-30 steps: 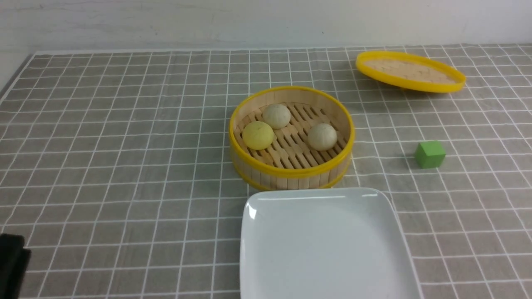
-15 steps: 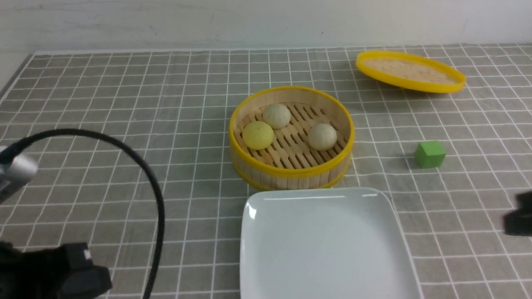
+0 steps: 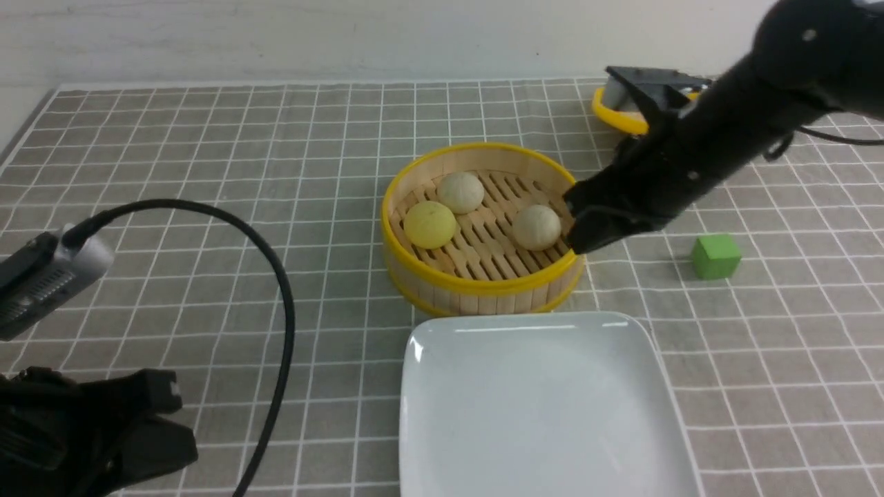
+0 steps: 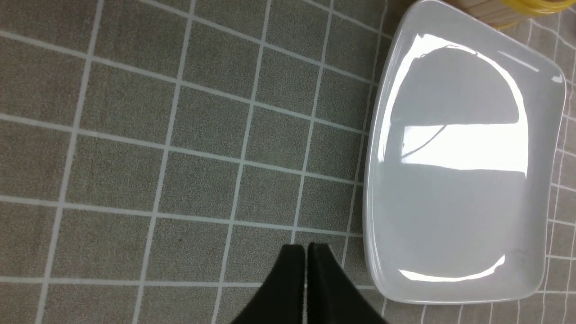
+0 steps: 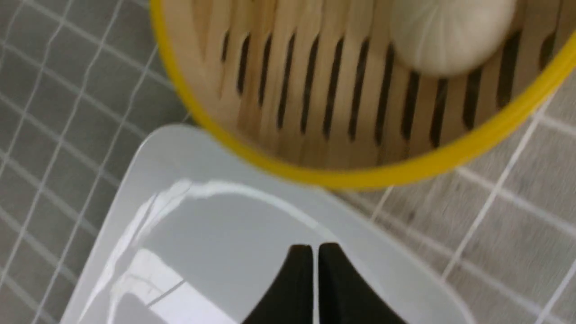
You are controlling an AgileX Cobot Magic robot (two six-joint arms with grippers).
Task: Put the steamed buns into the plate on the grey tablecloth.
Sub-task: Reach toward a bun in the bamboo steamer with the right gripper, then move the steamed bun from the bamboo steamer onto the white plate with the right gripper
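My right gripper [image 3: 583, 231] is at the steamer [image 3: 483, 284], with all three buns [image 3: 429, 224] inside.
Its jaws are pinched almost shut and empty, just right of the right-hand bun. The white plate [image 3: 539, 414] lies on the grey cloth [image 3: 207, 172], just nearer than the steamer. My left gripper [image 4: 307, 246], also narrow and empty, hovers left of the plate.

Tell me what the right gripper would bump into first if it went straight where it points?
Probably the bamboo steamer: the right gripper points down toward its right rim, with the beige bun just beyond. Depth is unclear.
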